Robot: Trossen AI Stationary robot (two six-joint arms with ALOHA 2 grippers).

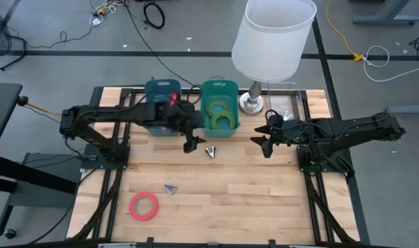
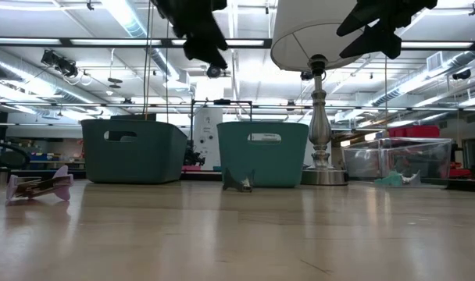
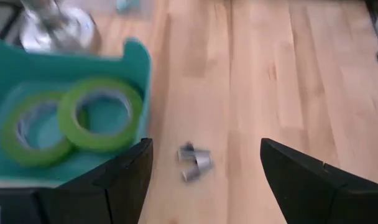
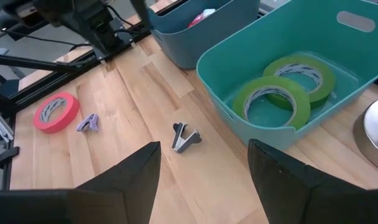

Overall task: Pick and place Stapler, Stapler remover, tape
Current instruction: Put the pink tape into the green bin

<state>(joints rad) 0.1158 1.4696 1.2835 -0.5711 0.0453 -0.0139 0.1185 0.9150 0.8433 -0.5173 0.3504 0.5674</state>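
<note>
A small grey staple remover (image 1: 210,151) lies on the wood in front of the teal bin (image 1: 219,128). It also shows in the left wrist view (image 3: 194,160) and the right wrist view (image 4: 185,138). My left gripper (image 1: 191,145) hovers open just left of it, well above the table (image 2: 205,45). My right gripper (image 1: 264,142) hovers open to its right, also high (image 2: 378,27). A purple staple remover (image 1: 170,188) and a red tape roll (image 1: 144,205) lie flat near the table's front left. Two green tape rolls (image 4: 282,87) lie in the teal bin. No stapler shows plainly.
A darker blue bin (image 1: 161,103) stands left of the teal one, with something red-pink inside (image 4: 204,14). A lamp with a white shade (image 1: 273,38) and a metal base (image 1: 251,103) stands right of the bins. A clear box (image 2: 398,160) is at the far right. Bare wood lies along the front.
</note>
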